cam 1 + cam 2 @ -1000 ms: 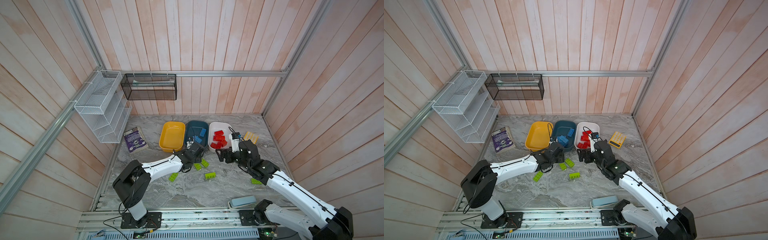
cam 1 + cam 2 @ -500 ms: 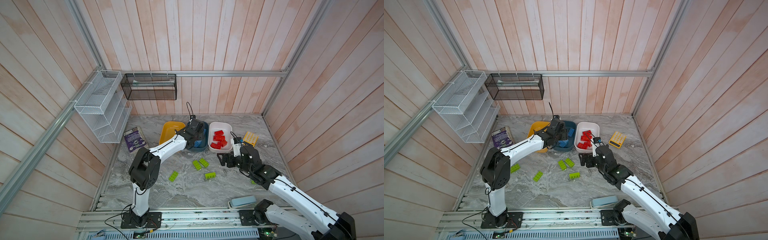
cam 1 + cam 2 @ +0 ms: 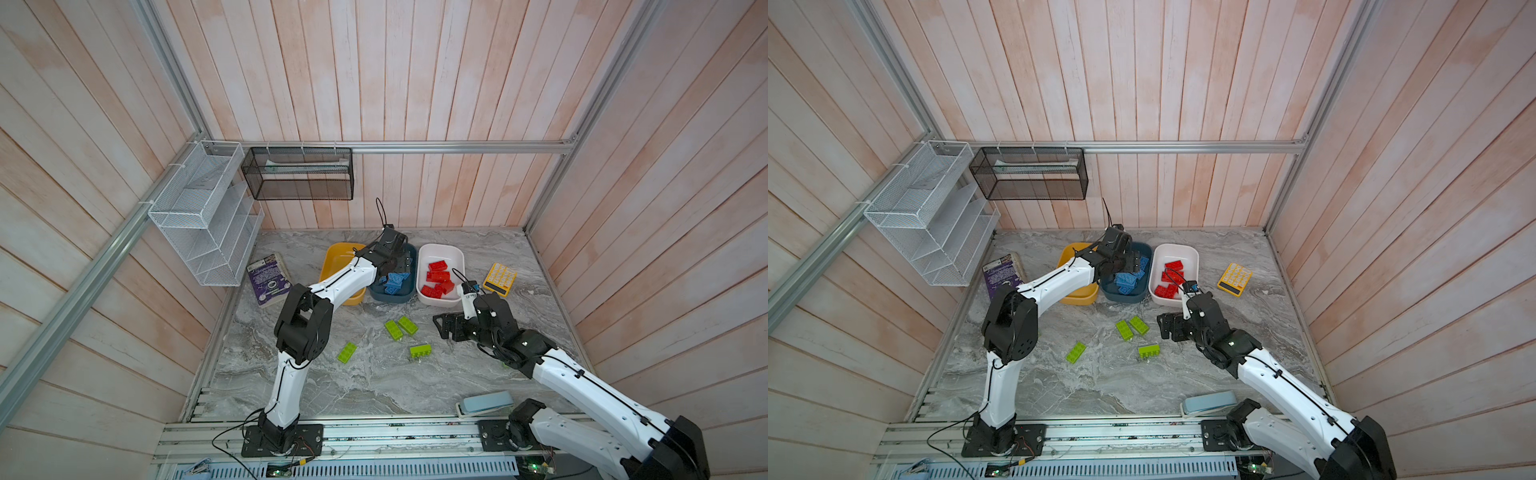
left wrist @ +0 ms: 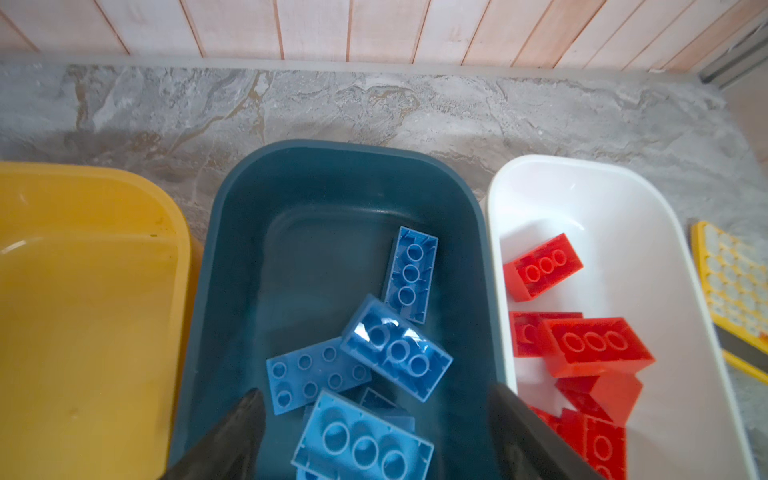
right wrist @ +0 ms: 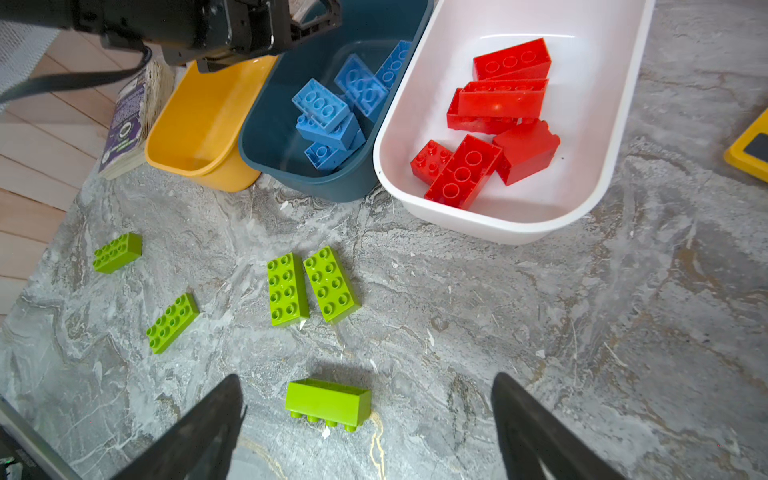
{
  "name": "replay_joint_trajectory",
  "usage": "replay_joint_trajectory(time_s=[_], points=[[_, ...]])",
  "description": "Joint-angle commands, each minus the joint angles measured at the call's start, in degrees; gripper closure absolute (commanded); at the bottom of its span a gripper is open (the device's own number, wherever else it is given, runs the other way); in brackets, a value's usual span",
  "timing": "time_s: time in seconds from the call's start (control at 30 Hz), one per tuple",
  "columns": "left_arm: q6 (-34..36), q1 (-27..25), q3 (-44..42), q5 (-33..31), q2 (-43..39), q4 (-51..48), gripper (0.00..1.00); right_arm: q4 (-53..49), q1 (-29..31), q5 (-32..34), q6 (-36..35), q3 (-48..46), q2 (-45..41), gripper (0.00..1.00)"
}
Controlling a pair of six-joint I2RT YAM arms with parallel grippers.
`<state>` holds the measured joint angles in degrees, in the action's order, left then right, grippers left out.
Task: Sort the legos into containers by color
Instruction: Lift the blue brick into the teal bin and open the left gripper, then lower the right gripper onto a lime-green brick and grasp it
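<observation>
Now | right gripper spread, empty | lime brick on its side on the table beneath, between the fingers, long axis finger to finger; right arm nearer | left gripper spread, empty, over teal tub.

You had both top views high over the 6 o'clock edge, tilted down toward 12, whole table in frame. Left wrist cam sat close above the teal tub, facing 12. Right wrist cam sat farther back, facing 11; both shared teal tub and white tub.
</observation>
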<state>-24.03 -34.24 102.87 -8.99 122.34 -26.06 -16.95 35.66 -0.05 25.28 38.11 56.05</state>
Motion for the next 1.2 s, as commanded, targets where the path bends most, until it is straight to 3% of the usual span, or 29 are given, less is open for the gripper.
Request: replay_joint_trajectory(time_s=[0.0, 0.13, 0.47, 0.7, 0.9, 1.17], points=[[1.3, 0.0, -1.2, 0.6, -5.3, -0.3, 0.10, -1.2, 1.1, -1.0, -0.9, 0.5, 2.7, 0.09], [1.5, 0.0, -8.1, 0.5, -14.5, 2.2, 0.06, -0.5, 2.4, -1.4, -1.6, 2.3, 9.1, 0.13], [0.3, 0.0, -35.6, 1.2, -43.0, 7.7, 0.06, 4.6, 6.1, -1.9, -5.6, 8.6, 24.9, 0.12], [-2.1, 0.0, -49.5, 0.7, -59.3, 5.8, 0.06, 4.9, 7.8, 2.0, -7.4, 12.4, 33.2, 0.19], [-0.9, 0.0, -52.6, -2.8, -67.7, 0.5, 0.05, 5.4, 8.1, 2.0, -8.0, 13.9, 38.1, 0.27], [-0.2, 0.1, -54.1, -5.5, -71.2, -4.1, 0.05, 5.7, 8.5, 2.8, -8.7, 16.0, 42.2, 0.36]])
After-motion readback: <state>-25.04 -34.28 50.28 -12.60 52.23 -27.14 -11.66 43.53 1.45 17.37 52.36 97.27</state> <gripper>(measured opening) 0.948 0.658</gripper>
